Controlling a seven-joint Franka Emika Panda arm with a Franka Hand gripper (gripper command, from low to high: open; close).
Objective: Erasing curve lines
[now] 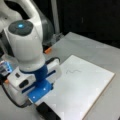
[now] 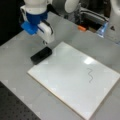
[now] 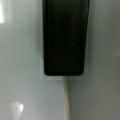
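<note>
— None of the thin dark wavy curve lines (image 2: 90,75) are erased; they sit whole on the flat white rectangular board (image 1: 82,95).
— And the gripper (image 2: 45,42)?
— Hovering above the black rectangular eraser block (image 2: 41,55) at the board's corner, seemingly holding nothing; it's fully open.

Most of the whiteboard (image 2: 72,80) is bare, so there's loads of open room across it in both front views. The only mark on it is the curve lines (image 2: 90,75), sitting toward a front view's right, well apart from everything else. The black eraser (image 2: 41,55) lies across the board's left corner, half on the grey table (image 2: 15,65). The gripper (image 2: 45,42) hangs right above the eraser's end, crowding that corner. A small orange thing (image 2: 81,28) sits off the board toward a front view's top.
</note>
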